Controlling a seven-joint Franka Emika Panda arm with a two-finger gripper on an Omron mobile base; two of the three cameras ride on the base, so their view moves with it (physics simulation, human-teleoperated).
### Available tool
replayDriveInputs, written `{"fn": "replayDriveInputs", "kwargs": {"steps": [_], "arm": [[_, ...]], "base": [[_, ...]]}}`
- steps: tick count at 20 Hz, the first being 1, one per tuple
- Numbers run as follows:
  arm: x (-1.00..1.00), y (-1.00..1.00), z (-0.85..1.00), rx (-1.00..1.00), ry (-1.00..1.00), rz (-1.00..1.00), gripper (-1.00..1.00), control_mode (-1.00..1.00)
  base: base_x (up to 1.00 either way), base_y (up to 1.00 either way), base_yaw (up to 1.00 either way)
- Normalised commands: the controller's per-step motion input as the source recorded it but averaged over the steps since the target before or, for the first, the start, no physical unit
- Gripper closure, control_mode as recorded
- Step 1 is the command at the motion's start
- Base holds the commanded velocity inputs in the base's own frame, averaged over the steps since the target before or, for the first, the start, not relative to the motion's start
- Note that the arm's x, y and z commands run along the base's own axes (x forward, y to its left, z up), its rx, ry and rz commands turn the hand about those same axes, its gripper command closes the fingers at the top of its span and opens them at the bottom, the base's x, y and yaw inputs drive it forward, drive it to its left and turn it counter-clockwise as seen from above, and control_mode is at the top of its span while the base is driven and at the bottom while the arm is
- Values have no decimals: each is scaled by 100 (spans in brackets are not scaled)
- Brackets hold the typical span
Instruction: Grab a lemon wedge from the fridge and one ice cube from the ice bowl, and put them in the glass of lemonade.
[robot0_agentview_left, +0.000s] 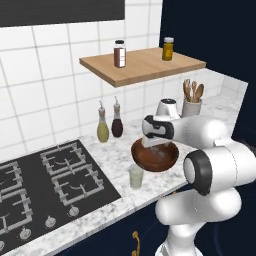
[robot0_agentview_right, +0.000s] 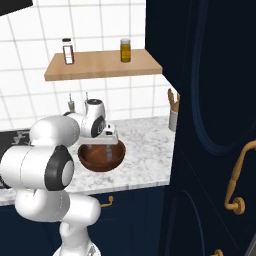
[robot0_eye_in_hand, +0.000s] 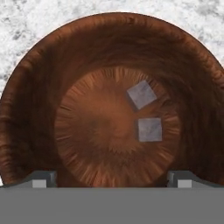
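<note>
the gripper (robot0_eye_in_hand: 112, 178) hangs over the ice bowl (robot0_agentview_left: 155, 159), and in both base views the arm's wrist hides the bowl's back rim and most of its inside, so the jaws themselves are hard to make out there; in the hand view only the two finger tips (robot0_eye_in_hand: 43, 179) rise at the bottom edge, set wide apart with nothing between them. that same view cuts the bowl off at the bottom and crops its rim at about 3 and 9 o'clock. inside it lie two ice cubes (grey, square-faced): one ice cube (robot0_eye_in_hand: 141, 94) at roughly 1 o'clock from the bowl's centre, turned so its corners point up and down the view, the other cube (robot0_eye_in_hand: 150, 129) just below it at about 3 o'clock, sitting square to the view; they look slightly apart, though they may touch at a corner. one glass of lemonade (robot0_agentview_left: 135, 176) stands upright on the marble counter (robot0_agentview_left: 117, 155) at about 8 o'clock from the bowl, just beside it. two spouted bottles (robot0_agentview_left: 109, 124) stand upright by the tiled wall, and two jars (robot0_agentview_left: 119, 54) sit on the wooden shelf (robot0_agentview_left: 145, 67). one utensil holder (robot0_agentview_left: 191, 106) with wooden tools stands behind the arm.
</note>
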Motion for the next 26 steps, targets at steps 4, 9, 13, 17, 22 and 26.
{"fn": "replayDriveInputs", "kwargs": {"steps": [4, 9, 13, 17, 22, 26], "arm": [[24, -5, -17, 0, -1, -1, -100, -100], [26, -9, -26, 0, 0, 0, -100, -100], [12, -18, -24, 0, 0, 0, -100, -100], [4, -5, -21, 0, 0, 0, -100, -100], [24, 0, -38, 0, 0, 0, -100, -100], [1, 0, -35, 0, 0, 0, -100, -100]], "base": [[0, 0, 0], [0, 0, 0], [0, 0, 0], [0, 0, 0], [0, 0, 0], [0, 0, 0]]}}
